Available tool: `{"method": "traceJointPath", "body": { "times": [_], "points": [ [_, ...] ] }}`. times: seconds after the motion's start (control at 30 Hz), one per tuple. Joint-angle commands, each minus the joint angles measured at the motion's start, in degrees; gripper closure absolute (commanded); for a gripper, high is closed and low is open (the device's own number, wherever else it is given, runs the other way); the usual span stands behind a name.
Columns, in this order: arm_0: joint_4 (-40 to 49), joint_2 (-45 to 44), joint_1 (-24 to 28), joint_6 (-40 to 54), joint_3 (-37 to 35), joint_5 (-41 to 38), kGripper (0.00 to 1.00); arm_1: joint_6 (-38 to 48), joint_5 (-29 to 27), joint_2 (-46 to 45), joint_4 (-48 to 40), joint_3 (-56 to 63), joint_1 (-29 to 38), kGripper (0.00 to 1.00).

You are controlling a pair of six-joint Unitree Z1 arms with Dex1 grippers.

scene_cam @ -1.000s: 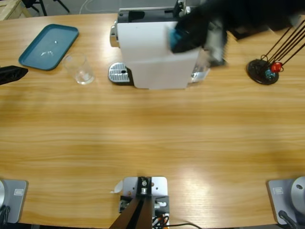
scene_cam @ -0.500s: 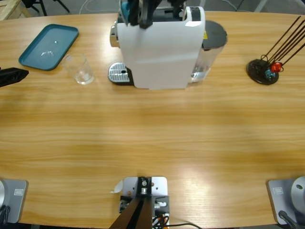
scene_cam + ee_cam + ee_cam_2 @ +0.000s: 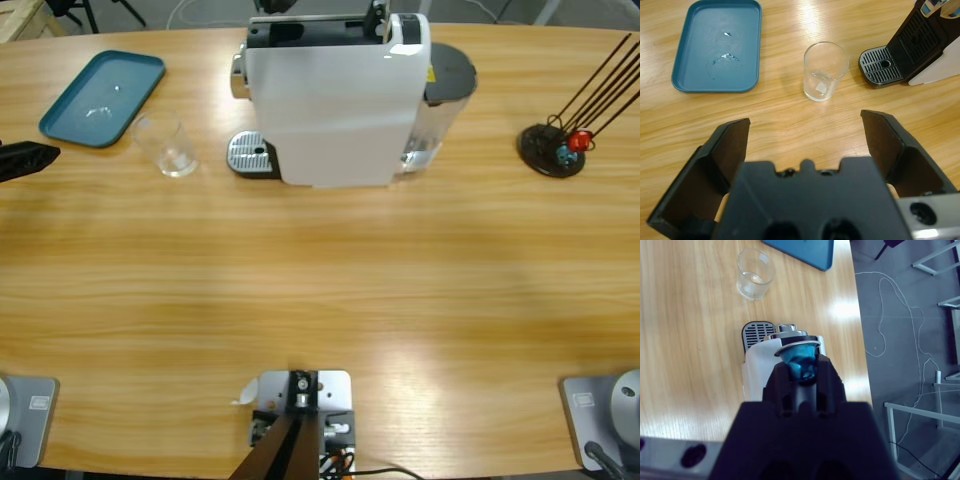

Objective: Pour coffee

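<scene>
tray (image 3: 70, 110) teal | machine (image 3: 330, 110) white | table (image 3: 320, 280) light woodgrain

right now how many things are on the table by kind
clear glass: 1
teal tray: 1
white coffee machine: 1
black stand with rods: 1
total: 4

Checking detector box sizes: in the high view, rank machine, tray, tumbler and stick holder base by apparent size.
1. Machine
2. Tray
3. Holder base and tumbler look about alike; I won't rank them.
</scene>
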Motion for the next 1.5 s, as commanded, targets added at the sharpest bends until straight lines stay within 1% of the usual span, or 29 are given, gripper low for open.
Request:
{"method": "traceJointPath", "body": {
  "times": [0.03, 0.43, 0.77, 1.5],
  "points": [
    [-0.7, -0.1, -0.4, 0.8, 1.9, -0.7, 0.05, -0.2, -1.2, 3.7, -0.9, -0.1, -1.2, 1.0],
    [-0.8, 0.4, -0.3, 0.8, 1.9, -0.6, 0.05, 0.4, -0.9, 5.5, -1.1, 1.5, -1.9, 1.0],
    [-0.8, 0.6, -0.3, 0.8, 1.9, -0.6, 0.05, 0.6, -2.4, 5.2, -2.9, 4.0, -3.6, 1.0],
    [-0.8, 0.6, -0.4, 0.8, 1.9, -0.6, 0.05, 2.4, -2.4, 6.2, -3.0, 3.3, -2.9, 1.0]
  ]
}}
